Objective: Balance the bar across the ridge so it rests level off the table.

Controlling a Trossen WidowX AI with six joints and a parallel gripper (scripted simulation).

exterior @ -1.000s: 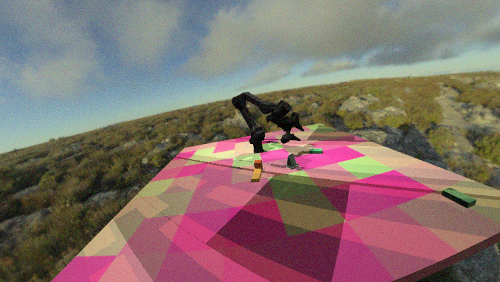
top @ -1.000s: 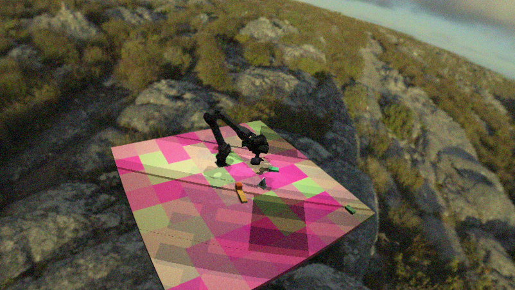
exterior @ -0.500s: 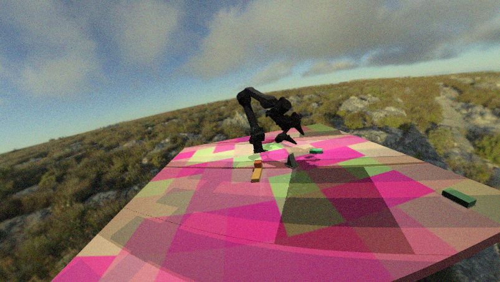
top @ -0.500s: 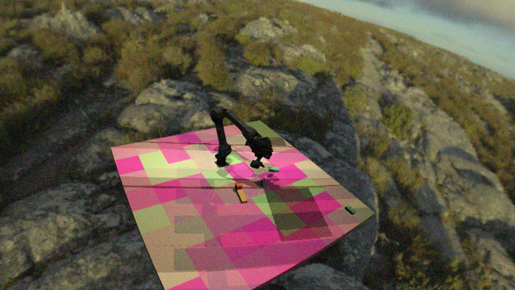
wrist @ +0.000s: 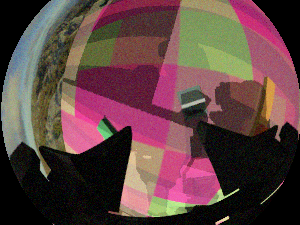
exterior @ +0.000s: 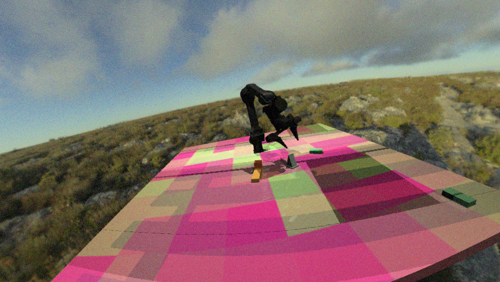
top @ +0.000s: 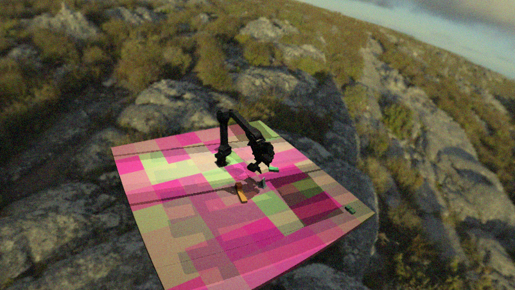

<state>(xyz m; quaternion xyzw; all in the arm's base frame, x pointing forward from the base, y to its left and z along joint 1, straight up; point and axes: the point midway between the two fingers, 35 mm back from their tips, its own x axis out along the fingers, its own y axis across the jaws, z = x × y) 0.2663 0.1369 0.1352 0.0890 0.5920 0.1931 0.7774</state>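
Observation:
The orange bar lies on the table, with a darker orange part at its end nearer the arm's base. The small grey ridge stands on the table beside the bar, a gap apart, with nothing across its top. My gripper is open and empty. It hangs above the table, a little above the ridge and on the side toward the arm's base. The bar is partly cut off from view by a finger in the wrist view.
A bright green block lies beyond the ridge, close to the gripper's side. A dark green block lies near the far right corner of the patchwork table. The arm casts a shadow around the ridge.

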